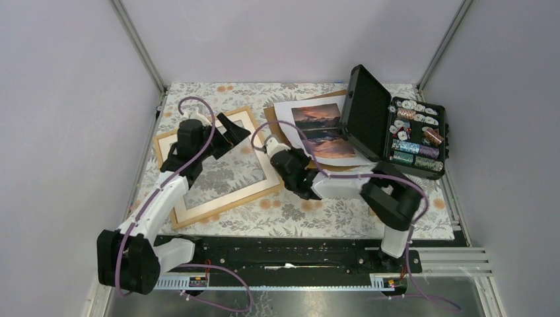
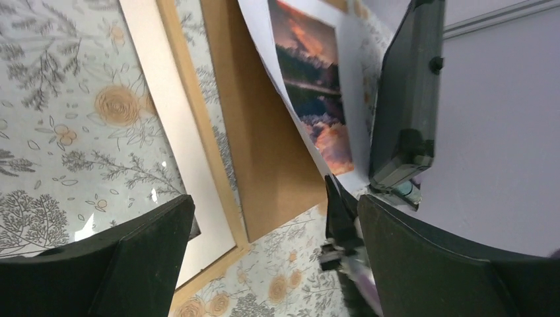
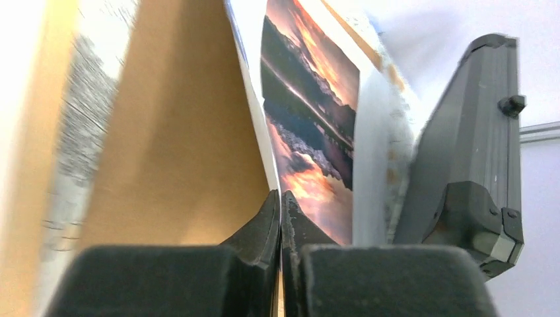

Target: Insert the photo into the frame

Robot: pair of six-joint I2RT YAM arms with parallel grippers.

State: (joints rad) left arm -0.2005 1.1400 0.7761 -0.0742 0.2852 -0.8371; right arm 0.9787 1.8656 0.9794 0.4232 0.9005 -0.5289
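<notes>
The photo [image 1: 322, 129], a sunset print with a white border, lies on a brown backing board [image 1: 280, 131] at the back centre, its left edge lifted. My right gripper [image 1: 307, 160] is shut on that left edge; the right wrist view shows the jaws [image 3: 280, 206] pinching the white border of the photo [image 3: 310, 125] above the board [image 3: 178, 152]. The light-wood frame [image 1: 228, 207] lies flat at the left with a cream mat inside. My left gripper [image 1: 232, 135] is open and empty over the frame's far right corner. In the left wrist view [image 2: 277, 257] it looks past the moulding [image 2: 198, 132] at the photo [image 2: 310, 86].
An open black hard case [image 1: 396, 132] holding several spools of thread stands at the back right, its raised lid right beside the photo. It also shows in the right wrist view [image 3: 462, 165]. A floral cloth [image 1: 297, 211] covers the table. Grey walls close in on three sides.
</notes>
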